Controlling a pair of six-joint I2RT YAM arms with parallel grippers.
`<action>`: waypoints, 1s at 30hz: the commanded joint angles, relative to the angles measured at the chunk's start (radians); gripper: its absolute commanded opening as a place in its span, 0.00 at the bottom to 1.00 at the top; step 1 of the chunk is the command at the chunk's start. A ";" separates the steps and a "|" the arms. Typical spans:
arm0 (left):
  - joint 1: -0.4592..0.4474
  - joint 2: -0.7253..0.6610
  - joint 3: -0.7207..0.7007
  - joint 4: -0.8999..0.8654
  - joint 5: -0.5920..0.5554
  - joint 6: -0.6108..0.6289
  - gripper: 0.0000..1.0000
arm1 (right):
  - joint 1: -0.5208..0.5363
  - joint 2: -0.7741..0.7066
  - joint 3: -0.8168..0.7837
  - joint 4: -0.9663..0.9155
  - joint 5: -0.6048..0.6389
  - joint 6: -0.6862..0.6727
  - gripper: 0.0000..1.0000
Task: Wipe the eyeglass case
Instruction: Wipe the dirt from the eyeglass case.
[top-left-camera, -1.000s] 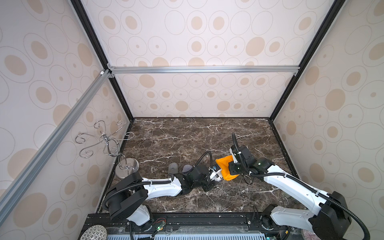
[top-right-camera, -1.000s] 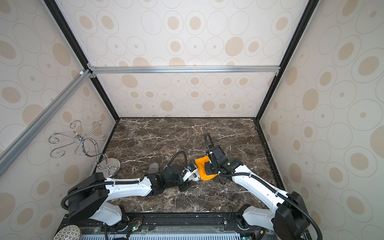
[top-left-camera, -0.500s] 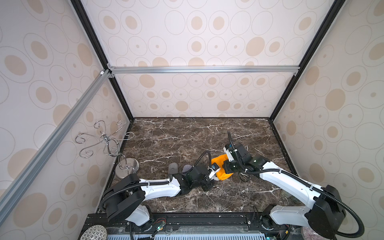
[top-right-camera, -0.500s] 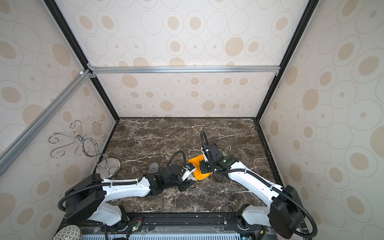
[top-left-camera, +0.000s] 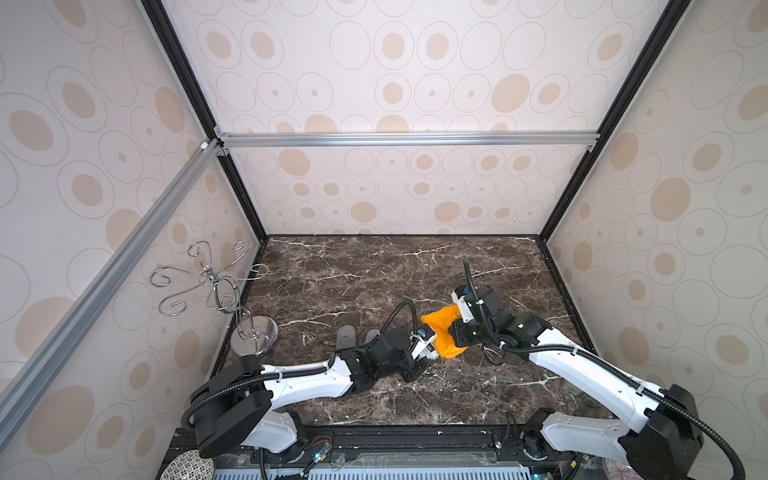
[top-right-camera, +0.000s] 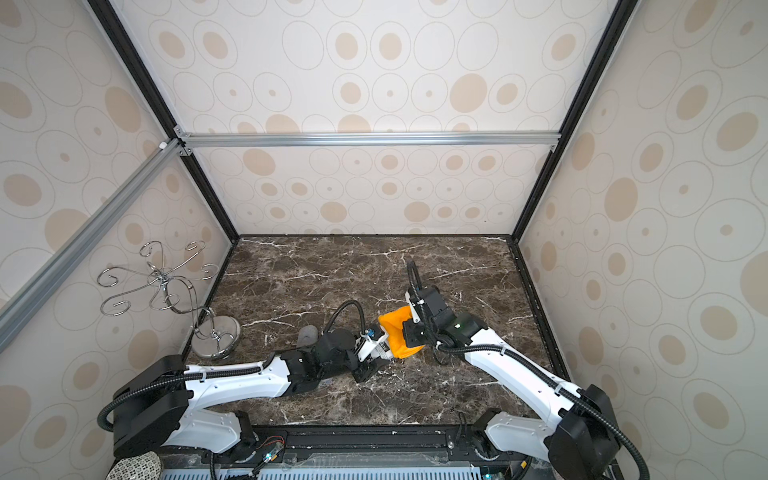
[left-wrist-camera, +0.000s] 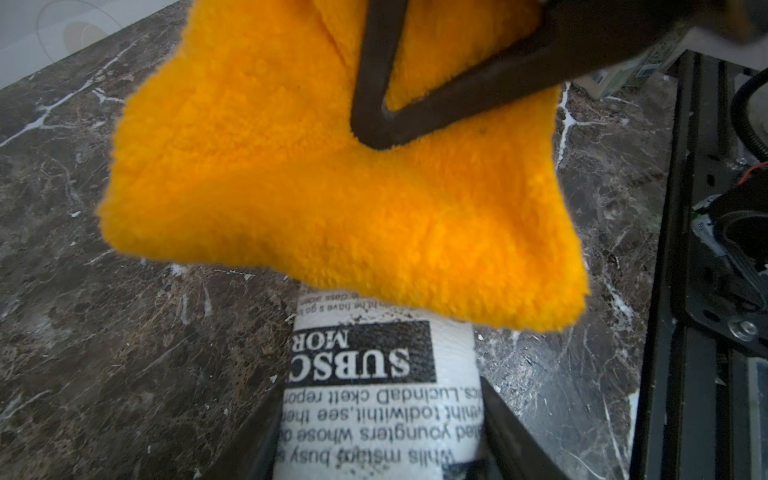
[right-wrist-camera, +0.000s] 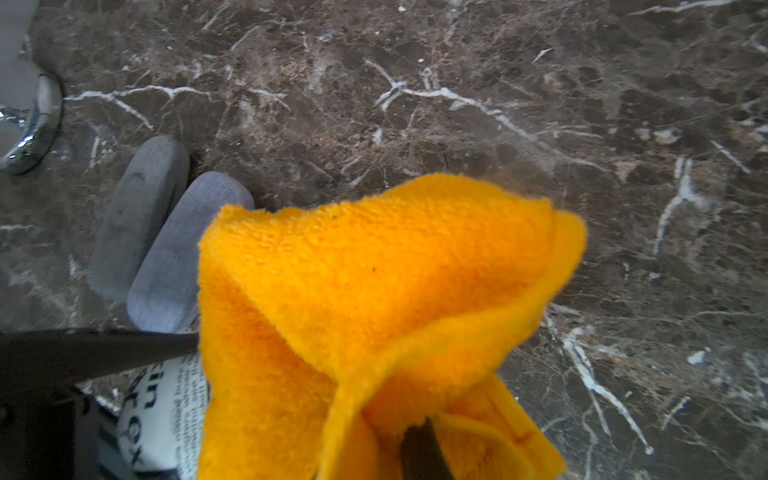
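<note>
One dark marble tabletop (top-left-camera: 374, 270): hard and bare; a case slipping free would likely drop and skid on it.
Two grippers: left gripper (top-left-camera: 422, 351) clamped on the case's near end; right gripper (top-left-camera: 456, 338) pinched shut on the cloth.
Orange fluffy microfibre cloth (left-wrist-camera: 332, 208): bunched, lying over the case's far end. Risks: a loose fold snagging the left fingers (left-wrist-camera: 511, 436); a hard stroke levering the case out of its end-only grip.
White newsprint-patterned oblong eyeglass case (left-wrist-camera: 374, 374): projects from between the left jaws toward the right gripper; far end hidden under the cloth.
Two grey oval pouches (right-wrist-camera: 141, 216): on the tabletop just beside the left arm; a wide sweep could knock them.
</note>
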 joint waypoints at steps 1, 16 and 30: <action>0.000 0.003 0.033 0.085 0.013 -0.019 0.51 | 0.004 -0.026 -0.029 -0.009 -0.041 -0.003 0.00; 0.141 0.002 0.001 0.149 0.313 -0.320 0.50 | -0.063 -0.230 -0.093 -0.023 0.037 -0.017 0.00; 0.226 -0.014 0.060 0.058 0.398 -0.472 0.49 | 0.059 -0.178 -0.170 0.143 0.181 0.046 0.00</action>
